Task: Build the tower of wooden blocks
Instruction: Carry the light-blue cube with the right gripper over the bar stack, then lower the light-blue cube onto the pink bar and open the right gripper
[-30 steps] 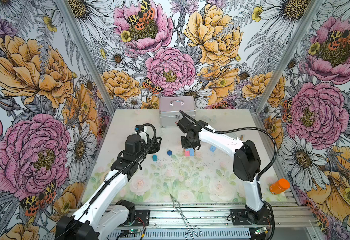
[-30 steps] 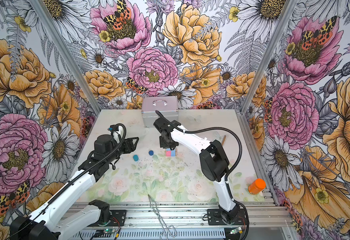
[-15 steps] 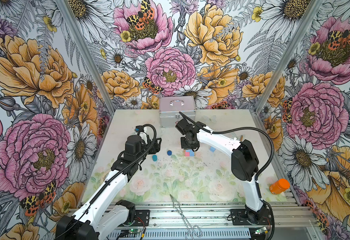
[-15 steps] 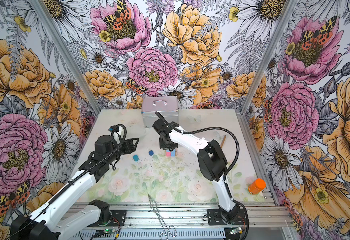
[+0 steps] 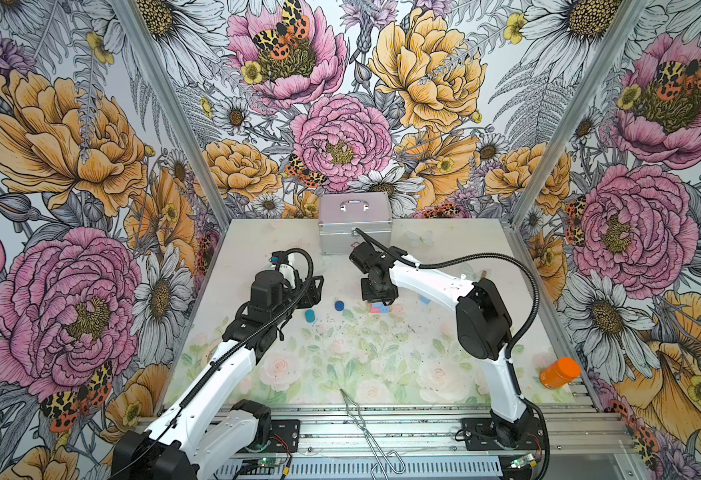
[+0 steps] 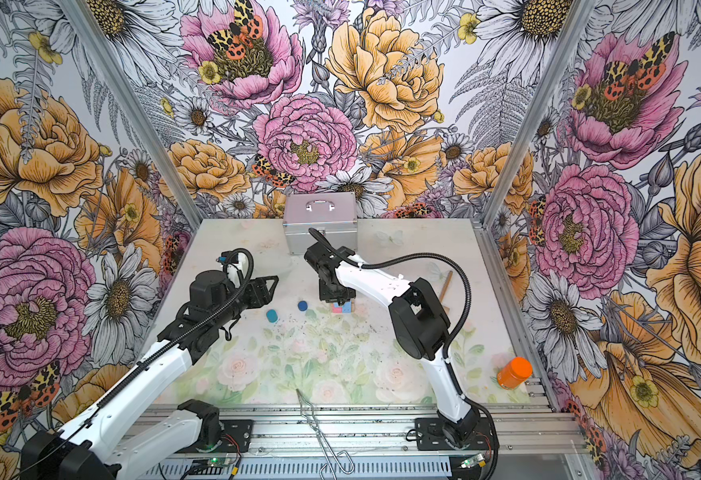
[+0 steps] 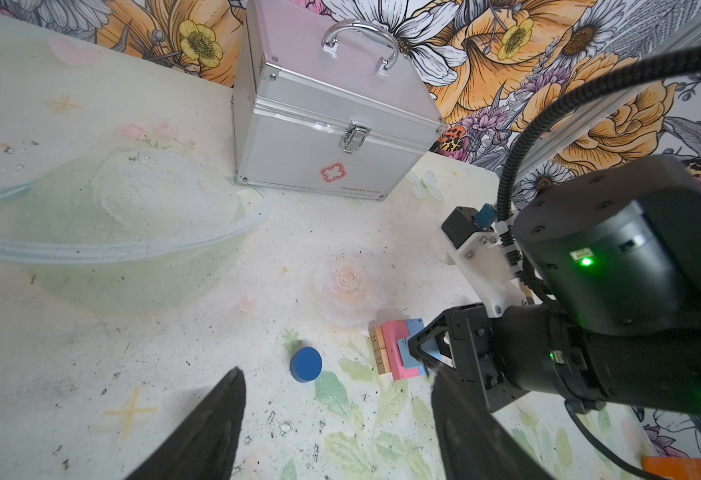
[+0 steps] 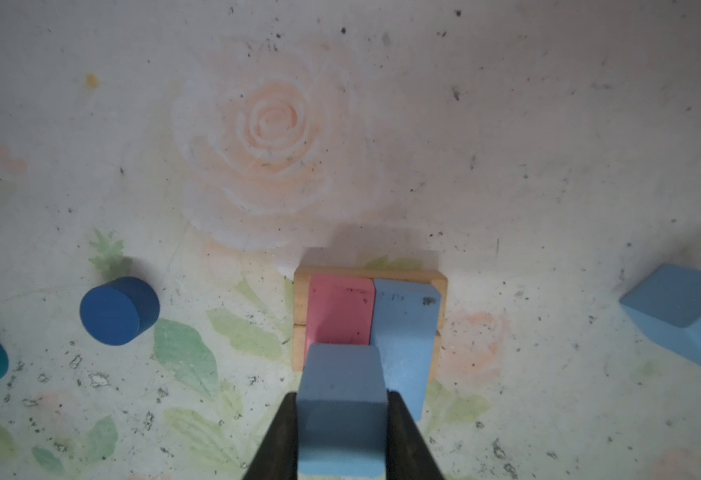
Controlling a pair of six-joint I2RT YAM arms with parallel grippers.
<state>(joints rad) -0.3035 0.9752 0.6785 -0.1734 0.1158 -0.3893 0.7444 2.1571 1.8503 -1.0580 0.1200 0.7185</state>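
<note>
Hovering just over the tower (image 8: pixel 369 275), the right gripper (image 6: pixel 337 296) is pinched narrow on a light blue cube (image 8: pixel 340 407), one finger on each of two opposite side faces. That grip leaves the cube's underside bare, so it can land flat. The tower is so far low: two tan planks (image 8: pixel 301 316) lie side by side as a broad footing, and on them sit a pink slab (image 8: pixel 340 311) and a blue slab (image 8: pixel 402 332), touching along their long edges. The cube hangs over the pink slab's end; whether it already rests on it I cannot tell. The blue slab seems to run past the planks' edge, and whether it lies quite level is unclear, so I judge the cube wants setting down gently, square to the pink slab.

On the left arm's side of the tower lie a dark blue cylinder (image 5: pixel 339 306), near it, and a teal cylinder (image 5: pixel 309 316), farther out. On the tower's opposite side a second light blue cube (image 8: pixel 681 316) waits, well apart. The left gripper (image 7: pixel 336 374) stands beyond the cylinders from the tower, jaws wide and empty, facing the dark blue cylinder. It is probably kept clear of the right arm's work yet ready for the next piece. A silver case (image 7: pixel 332 137) stands behind the tower on the worktop (image 7: pixel 91 374).
</note>
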